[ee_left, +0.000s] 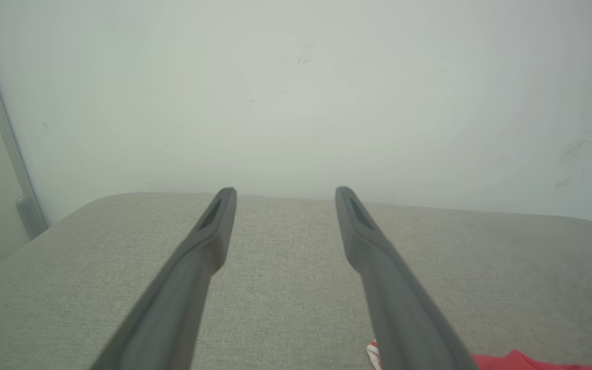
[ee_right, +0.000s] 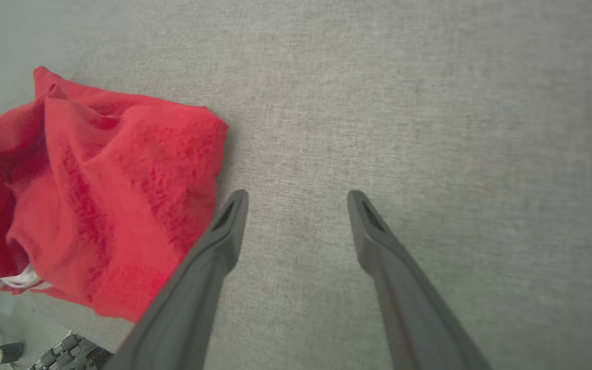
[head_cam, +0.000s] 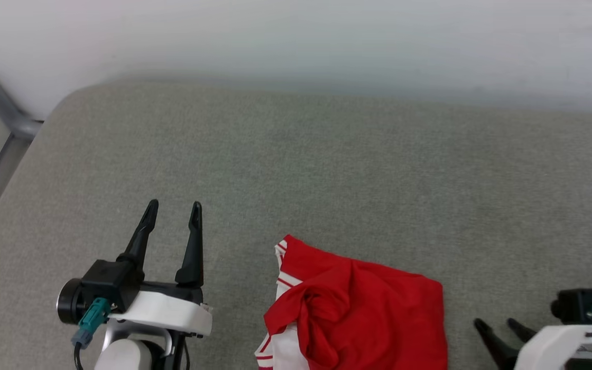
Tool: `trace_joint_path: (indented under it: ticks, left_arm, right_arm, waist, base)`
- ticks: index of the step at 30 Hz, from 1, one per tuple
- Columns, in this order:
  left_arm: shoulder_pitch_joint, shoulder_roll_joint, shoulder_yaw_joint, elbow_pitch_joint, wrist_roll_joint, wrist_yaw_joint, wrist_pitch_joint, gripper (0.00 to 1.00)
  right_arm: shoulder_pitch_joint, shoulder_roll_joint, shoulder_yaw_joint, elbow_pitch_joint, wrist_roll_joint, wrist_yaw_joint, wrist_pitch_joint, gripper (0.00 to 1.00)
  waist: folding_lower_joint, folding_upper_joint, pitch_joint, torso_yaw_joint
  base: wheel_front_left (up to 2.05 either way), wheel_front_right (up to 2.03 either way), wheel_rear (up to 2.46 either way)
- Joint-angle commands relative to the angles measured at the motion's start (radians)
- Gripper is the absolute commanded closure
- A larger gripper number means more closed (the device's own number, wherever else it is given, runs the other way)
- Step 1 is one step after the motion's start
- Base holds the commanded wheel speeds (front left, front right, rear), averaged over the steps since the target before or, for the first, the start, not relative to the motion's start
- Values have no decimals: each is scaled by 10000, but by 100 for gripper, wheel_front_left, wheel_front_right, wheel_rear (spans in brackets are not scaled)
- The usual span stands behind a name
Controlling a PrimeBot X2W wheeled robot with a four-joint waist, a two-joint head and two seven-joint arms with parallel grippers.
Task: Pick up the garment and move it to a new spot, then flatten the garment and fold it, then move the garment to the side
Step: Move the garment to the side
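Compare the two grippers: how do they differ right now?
The left gripper points toward the wall; the right gripper tilts down at the grey surface. The left gripper stands farther from the garment than the right gripper. Both are open and empty.

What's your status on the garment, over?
Left pincer open, empty. Right pincer open, empty. Garment crumpled on grey fabric surface, between both pincers, untouched. Nothing seen in the way.

Red garment [head_cam: 363, 313] with white, red-striped sleeve edges, crumpled in a loose heap, lying at the near edge of a grey fabric surface [head_cam: 296, 164]; folds bunched at its centre, lettering hidden.
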Motion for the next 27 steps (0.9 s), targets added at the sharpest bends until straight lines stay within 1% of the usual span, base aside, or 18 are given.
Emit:
trace_joint_path:
  ticks: [1,6,11,14,15,16,17,22,27]
  left_arm:
    - [-147,-39,52,-47,67,-28,-24,0]
    - [-424,-334,111,-82,267,-272,-24,0]
    - [-617,-584,216,23,446,-438,-24,0]
    - [-644,-693,303,74,523,-523,-24,0]
    - [-643,-733,341,87,557,-547,-24,0]
    - [-635,-766,372,98,594,-589,-24,0]
    - [-629,-800,407,106,602,-617,-24,0]
    - [-561,-872,536,188,775,-718,-24,0]
    - [-285,-924,700,108,947,-828,-24,0]
  right_arm:
    - [-231,-26,138,81,173,-5,127,0]
    - [-767,-189,1121,661,977,-5,648,0]
    - [-1172,-300,1962,1586,1674,-6,972,0]
    - [-1205,-314,2349,2202,2033,-11,1364,0]
    - [-1186,-338,2464,2375,2151,-13,1490,9]
    - [-1192,-317,2520,2479,2277,-13,1513,69]
    - [-1216,-301,2569,2563,2395,-13,1564,100]
    - [-1544,-515,2613,2432,2436,-13,1253,100]
    - [-1774,-837,2520,2187,2006,-14,757,100]
  waist:
    - [-1,0,338,255]
    - [-1,0,862,539]
    - [-1,0,1204,695]
    - [-1,0,1290,750]
    - [-1,0,1309,760]
    - [-1,0,1321,766]
    - [-1,0,1326,772]
    - [-1,0,1221,703]
    - [-1,0,631,409]
  base:
    - [0,0,0]
    - [0,0,0]
    - [0,0,0]
    - [0,0,0]
    - [0,0,0]
    - [0,0,0]
    - [0,0,0]
    - [0,0,0]
    - [0,0,0]
